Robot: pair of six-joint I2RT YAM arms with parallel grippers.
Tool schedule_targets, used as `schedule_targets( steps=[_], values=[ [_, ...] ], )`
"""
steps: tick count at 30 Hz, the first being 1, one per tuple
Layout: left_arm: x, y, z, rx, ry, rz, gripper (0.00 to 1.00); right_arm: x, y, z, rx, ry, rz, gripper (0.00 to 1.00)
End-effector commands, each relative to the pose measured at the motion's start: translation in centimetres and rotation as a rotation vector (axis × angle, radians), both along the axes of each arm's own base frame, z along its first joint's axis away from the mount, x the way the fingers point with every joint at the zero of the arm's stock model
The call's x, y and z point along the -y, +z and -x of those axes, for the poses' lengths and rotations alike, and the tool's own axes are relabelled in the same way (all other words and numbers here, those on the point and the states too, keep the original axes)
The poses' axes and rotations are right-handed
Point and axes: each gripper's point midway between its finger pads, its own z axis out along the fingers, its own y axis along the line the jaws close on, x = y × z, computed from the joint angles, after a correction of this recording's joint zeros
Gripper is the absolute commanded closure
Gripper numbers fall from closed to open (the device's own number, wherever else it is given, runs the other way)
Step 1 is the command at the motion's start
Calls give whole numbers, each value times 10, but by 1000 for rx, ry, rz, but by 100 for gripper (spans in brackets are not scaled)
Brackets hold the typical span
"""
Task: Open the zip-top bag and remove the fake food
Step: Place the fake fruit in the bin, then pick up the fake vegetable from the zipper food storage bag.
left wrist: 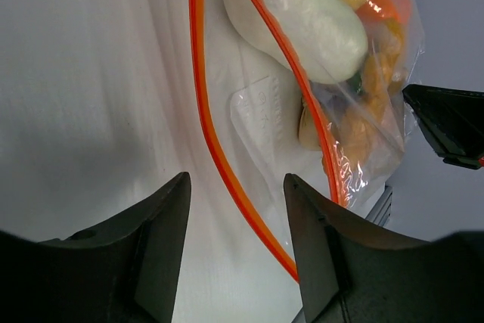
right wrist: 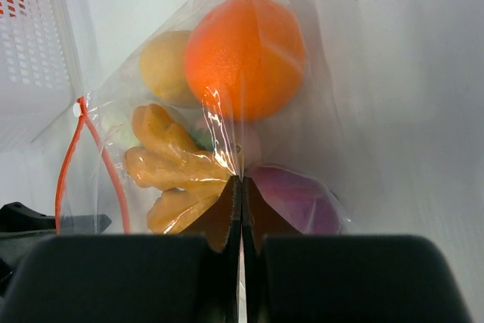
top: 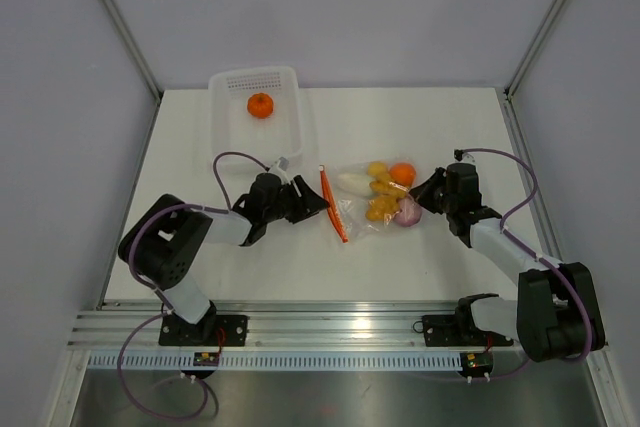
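Observation:
The clear zip-top bag point(top: 375, 202) lies mid-table, its red-orange zipper strip point(top: 333, 205) open on the left side. Inside are fake food pieces: a white radish point(left wrist: 299, 17), an orange tangerine point(right wrist: 243, 54), yellow pieces point(right wrist: 170, 164) and a purple onion point(right wrist: 291, 202). My left gripper point(top: 322, 207) is open; the lower zipper strip point(left wrist: 227, 179) runs between its fingers on the table. My right gripper point(top: 422, 194) is shut on the bag's closed right end, pinching the plastic film point(right wrist: 240, 179).
A white perforated basket point(top: 233, 117) stands at the back left with one orange fruit point(top: 260, 105) in it. Aluminium frame posts rise at the table's back corners. The rail runs along the near edge.

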Motion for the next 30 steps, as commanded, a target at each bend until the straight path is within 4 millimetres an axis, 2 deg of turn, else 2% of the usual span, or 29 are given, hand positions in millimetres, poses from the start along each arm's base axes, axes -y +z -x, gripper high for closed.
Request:
schedule_targets(
  steps=[1,6,9,10,12,17,21,25,28,29,30],
  values=[
    [22,36,-15,109,-34,80,45,-6,19,-6,76,24,-35,100],
    [24,41,-24,131,-30,61,44,-11,19,-4,87,51,-52,100],
    [35,44,-27,129,-60,83,45,-15,17,-5,79,64,-49,100],
    [38,35,-26,111,-72,80,45,-17,17,-5,80,73,-46,100],
    [46,36,-26,110,-84,88,46,-21,14,-6,70,83,-46,100],
    [53,24,-26,96,-95,59,48,-28,11,-6,62,103,-39,100],
    [59,22,-21,95,-112,68,47,-30,11,-6,63,109,-37,100],
    [70,29,-15,123,-160,108,40,-32,11,-5,61,115,-36,100],
    [82,35,-7,132,-216,170,40,-33,11,-5,62,121,-41,100],
    [88,44,-5,166,-236,213,41,-34,11,-5,62,123,-42,100],
    [93,41,0,159,-269,238,42,-34,12,-5,63,123,-42,100]
  ],
)
